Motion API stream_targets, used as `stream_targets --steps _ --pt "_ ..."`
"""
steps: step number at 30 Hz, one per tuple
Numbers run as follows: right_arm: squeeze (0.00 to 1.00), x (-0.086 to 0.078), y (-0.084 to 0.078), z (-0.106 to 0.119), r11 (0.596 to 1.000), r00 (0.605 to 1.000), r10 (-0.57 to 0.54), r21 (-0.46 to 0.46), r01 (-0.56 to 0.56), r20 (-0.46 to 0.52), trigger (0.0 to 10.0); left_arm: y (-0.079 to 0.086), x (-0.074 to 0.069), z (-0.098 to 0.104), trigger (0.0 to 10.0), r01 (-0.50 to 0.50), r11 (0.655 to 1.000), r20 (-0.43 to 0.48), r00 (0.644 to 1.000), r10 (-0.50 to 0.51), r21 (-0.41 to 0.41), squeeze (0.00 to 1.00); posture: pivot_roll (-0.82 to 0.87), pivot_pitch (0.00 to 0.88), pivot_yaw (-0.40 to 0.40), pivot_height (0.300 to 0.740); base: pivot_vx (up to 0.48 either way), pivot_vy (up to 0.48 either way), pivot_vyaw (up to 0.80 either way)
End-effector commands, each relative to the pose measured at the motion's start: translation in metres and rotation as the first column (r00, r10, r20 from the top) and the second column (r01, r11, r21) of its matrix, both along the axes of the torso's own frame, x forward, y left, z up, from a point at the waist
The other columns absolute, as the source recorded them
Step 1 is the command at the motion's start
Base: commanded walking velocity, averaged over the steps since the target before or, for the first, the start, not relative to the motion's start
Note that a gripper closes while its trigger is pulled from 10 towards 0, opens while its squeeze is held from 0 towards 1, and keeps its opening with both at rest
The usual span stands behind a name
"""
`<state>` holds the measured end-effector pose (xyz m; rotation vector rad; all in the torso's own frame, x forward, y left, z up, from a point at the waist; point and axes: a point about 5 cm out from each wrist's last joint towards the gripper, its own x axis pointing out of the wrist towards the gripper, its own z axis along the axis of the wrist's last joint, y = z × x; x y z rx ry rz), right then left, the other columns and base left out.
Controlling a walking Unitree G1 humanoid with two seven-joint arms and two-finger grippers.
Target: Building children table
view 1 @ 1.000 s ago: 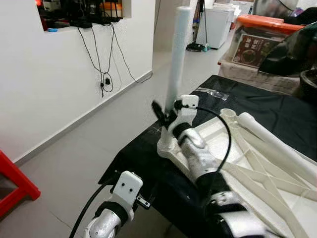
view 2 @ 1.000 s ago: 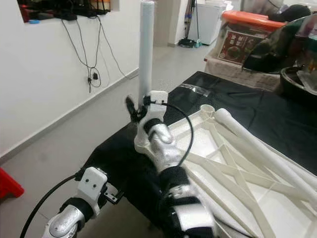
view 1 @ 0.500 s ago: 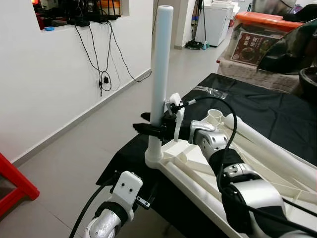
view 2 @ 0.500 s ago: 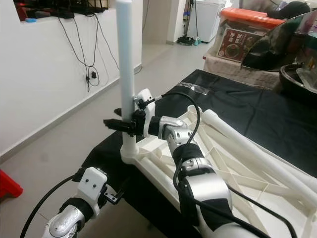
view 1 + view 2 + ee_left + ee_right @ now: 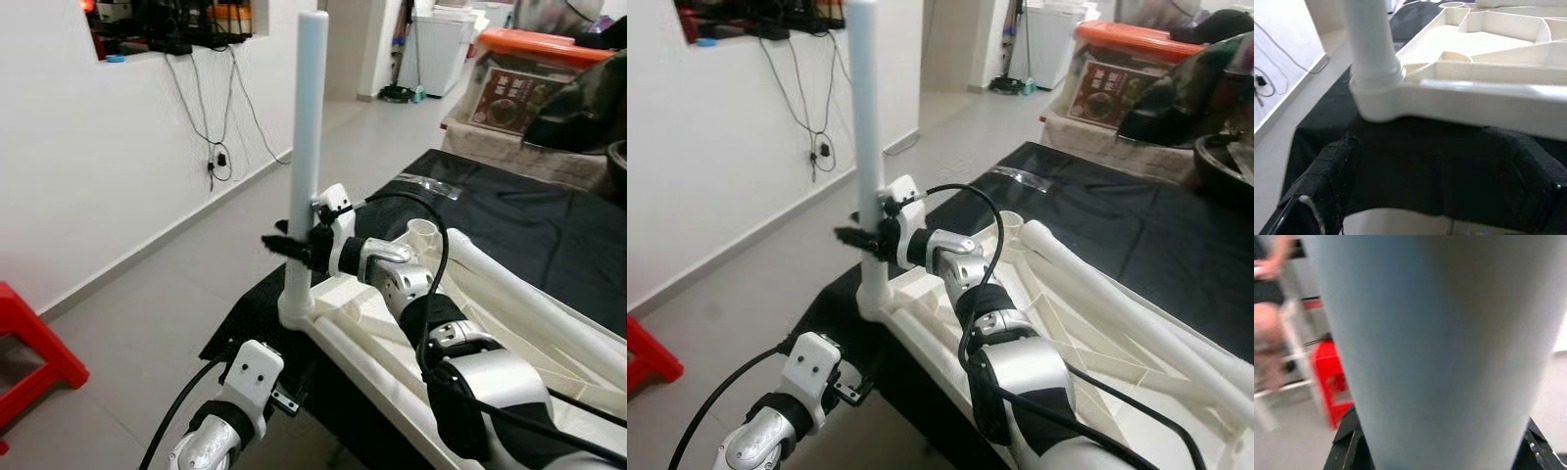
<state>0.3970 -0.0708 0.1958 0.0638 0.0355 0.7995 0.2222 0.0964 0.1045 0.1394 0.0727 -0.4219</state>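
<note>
Black cloth [image 5: 509,220] drapes the work surface, with pale floor beyond its edge. On it lies the white tabletop [image 5: 509,323] upside down, ribbed hard plastic with round corner sockets. One leg [image 5: 306,147], a smooth matte white tube, stands upright in the socket at the corner nearest the floor, my right gripper [image 5: 294,247] clenched around it low down. By my reckoning one leg is in and the other legs [image 5: 529,284], lying across the ribs, remain. My left gripper [image 5: 1420,196] hangs released below that corner.
</note>
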Motion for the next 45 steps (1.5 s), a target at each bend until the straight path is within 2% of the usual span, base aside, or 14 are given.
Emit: stream_targets --steps 1,2,4,12,14,17,18,22,23,28,29,35,41,45 --pt "0.00 0.005 -0.016 -0.009 0.974 0.974 -0.223 0.044 0.224 -0.031 0.0 -0.001 -0.001 -0.002 10.0 0.003 1.000 -0.009 1.000 -0.003 -0.008 0.00 0.15 0.000 -0.092 0.740 0.000 0.000 0.00" --pt "0.00 0.005 -0.016 -0.009 0.974 0.974 -0.223 0.044 0.224 -0.031 0.0 -0.001 -0.001 -0.002 10.0 0.003 1.000 -0.009 1.000 -0.003 -0.008 0.00 0.15 0.000 -0.092 0.740 0.000 0.000 0.00" --pt "0.00 0.007 -0.046 -0.019 0.767 0.768 -0.639 0.034 0.640 -0.051 0.0 0.000 -0.001 -0.002 10.0 0.006 1.000 -0.011 1.000 -0.006 -0.008 0.00 0.14 0.000 -0.081 0.740 0.000 0.000 0.00" --pt "0.00 -0.008 -0.046 -0.023 0.459 0.468 -0.876 0.100 0.883 -0.118 0.0 0.000 0.000 -0.002 10.0 0.010 1.000 -0.011 1.000 -0.010 -0.003 0.00 0.15 0.000 -0.081 0.740 0.000 0.000 0.00" --pt "0.00 -0.012 -0.037 -0.021 0.439 0.453 -0.881 0.119 0.890 -0.136 0.0 0.000 0.000 -0.002 10.0 0.009 1.000 -0.010 1.000 -0.009 -0.001 0.00 0.15 0.000 -0.083 0.740 0.000 0.000 0.00" --pt "0.00 -0.016 -0.021 -0.019 0.455 0.472 -0.870 0.137 0.880 -0.144 2.7 0.000 0.001 -0.002 10.0 0.007 1.000 -0.008 1.000 -0.007 0.002 0.00 0.15 0.000 -0.081 0.740 0.000 0.000 0.00" --pt "0.00 -0.017 -0.010 -0.018 0.509 0.530 -0.834 0.160 0.846 -0.153 10.0 0.000 0.001 -0.002 10.0 0.006 1.000 -0.007 1.000 -0.006 0.002 0.00 0.15 0.000 -0.081 0.740 0.000 0.000 0.00" --pt "0.00 -0.019 0.002 -0.015 0.588 0.616 -0.777 0.198 0.784 -0.131 10.0 -0.001 0.001 -0.001 10.0 0.005 1.000 -0.006 1.000 -0.005 0.000 0.00 0.14 0.000 -0.082 0.740 0.000 0.000 0.00" --pt "1.00 -0.021 0.002 -0.014 0.610 0.637 -0.765 0.211 0.764 -0.098 10.0 -0.002 0.001 -0.001 10.0 0.006 1.000 -0.005 1.000 -0.006 -0.001 0.00 0.12 0.000 -0.096 0.740 0.000 0.000 0.00" --pt "0.81 -0.022 0.001 -0.012 0.684 0.720 -0.690 0.257 0.682 -0.075 10.0 0.000 0.002 -0.001 10.0 -0.004 1.000 -0.006 1.000 0.004 -0.011 0.00 0.09 0.000 -0.074 0.740 0.000 0.000 0.00" --pt "0.00 -0.019 0.002 -0.010 0.750 0.792 -0.605 0.277 0.601 -0.081 10.0 0.000 0.002 -0.001 10.0 0.002 1.000 -0.006 1.000 -0.002 -0.011 0.00 0.09 0.000 -0.068 0.740 0.000 0.000 0.00" --pt "0.00 -0.010 0.003 -0.008 0.962 0.979 -0.200 0.183 0.202 -0.028 10.0 0.001 0.003 -0.001 10.0 0.010 1.000 -0.006 1.000 -0.010 -0.004 0.00 0.10 0.000 -0.067 0.740 0.000 0.000 0.00" --pt "0.00 -0.011 0.002 -0.002 0.989 0.992 0.121 0.089 -0.120 -0.015 10.0 0.001 0.003 -0.001 10.0 0.005 1.000 -0.003 1.000 -0.005 0.000 0.00 0.10 0.000 -0.074 0.740 0.000 0.000 0.00" --pt "0.00 -0.020 0.006 -0.001 0.904 0.902 0.427 0.036 -0.426 -0.067 10.0 0.001 0.003 0.000 10.0 -0.001 1.000 0.000 1.000 0.001 0.002 0.00 0.11 0.000 -0.081 0.740 0.000 0.000 0.00"
